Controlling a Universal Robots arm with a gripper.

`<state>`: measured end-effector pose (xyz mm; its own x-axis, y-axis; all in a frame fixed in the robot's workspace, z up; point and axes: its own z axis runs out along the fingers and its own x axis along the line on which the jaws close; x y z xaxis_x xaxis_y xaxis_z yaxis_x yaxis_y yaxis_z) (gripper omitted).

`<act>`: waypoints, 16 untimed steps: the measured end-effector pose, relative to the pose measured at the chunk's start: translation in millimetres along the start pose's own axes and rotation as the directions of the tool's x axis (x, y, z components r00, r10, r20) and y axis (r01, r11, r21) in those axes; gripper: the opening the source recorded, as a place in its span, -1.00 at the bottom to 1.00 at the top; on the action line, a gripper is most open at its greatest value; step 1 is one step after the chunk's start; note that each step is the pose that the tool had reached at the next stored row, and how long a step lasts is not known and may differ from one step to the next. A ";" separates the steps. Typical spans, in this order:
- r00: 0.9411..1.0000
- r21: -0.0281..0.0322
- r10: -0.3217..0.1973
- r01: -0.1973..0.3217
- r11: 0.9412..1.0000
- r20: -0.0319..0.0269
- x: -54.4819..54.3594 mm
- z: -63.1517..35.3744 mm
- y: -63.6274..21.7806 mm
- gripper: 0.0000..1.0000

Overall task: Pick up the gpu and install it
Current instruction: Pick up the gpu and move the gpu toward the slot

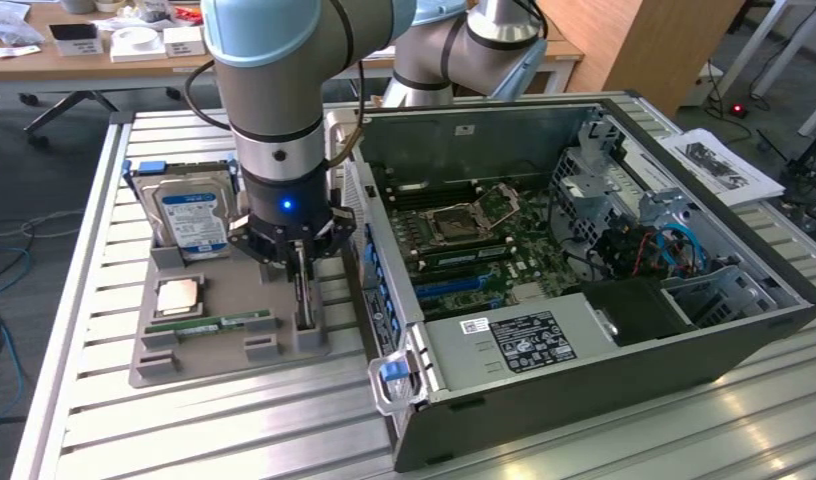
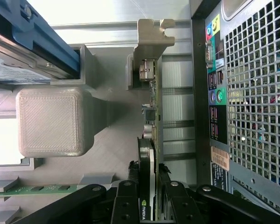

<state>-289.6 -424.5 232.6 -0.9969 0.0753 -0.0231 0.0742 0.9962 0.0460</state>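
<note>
From my station I see the arm (image 1: 281, 100) reaching straight down over the grey holder tray (image 1: 208, 365), which sits on the slatted metal surface (image 1: 221, 430) at the exterior view's left of the open computer case (image 1: 728, 330). The pincer (image 1: 301, 285) is closed on the gpu (image 1: 305, 308). The card stands on its long edge in a slot at the end of the tray nearest the case, and its lower edge sits down in that slot. Through the wrist camera I look along the card's top edge. The gpu (image 2: 148, 158) runs away from me, thin and upright, with its silver end bracket (image 2: 151, 35) at the far end. The pincer (image 2: 148, 175) straddles the near end, and the black fingers (image 2: 127, 200) lie against both faces of the card. The hard drive (image 1: 192, 215) with its blue label stands upright at the tray's far corner. It shows in the wrist view as a blue-edged block (image 2: 18, 46) well apart from the card. A copper-coloured chip (image 1: 181, 295) lies flat near the tray's left edge. The narrow green RAM stick (image 1: 221, 324) lies beside it, and its end (image 2: 37, 189) comes near the pincer without touching it. The case's perforated rear panel (image 2: 252, 93) runs parallel to the card, just beside it, and the motherboard (image 1: 488, 240) lies exposed inside.
</note>
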 end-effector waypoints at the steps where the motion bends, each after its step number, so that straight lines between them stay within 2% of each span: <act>1: 1.000 0.000 0.000 0.000 1.000 0.000 0.0 0.0 0.0 -0.47; 16: 1.000 0.000 -0.012 0.012 1.000 0.000 0.0 0.0 0.0 -0.47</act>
<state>-289.6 -424.5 232.6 -0.9977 0.0634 -0.0232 0.0623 0.9970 0.0461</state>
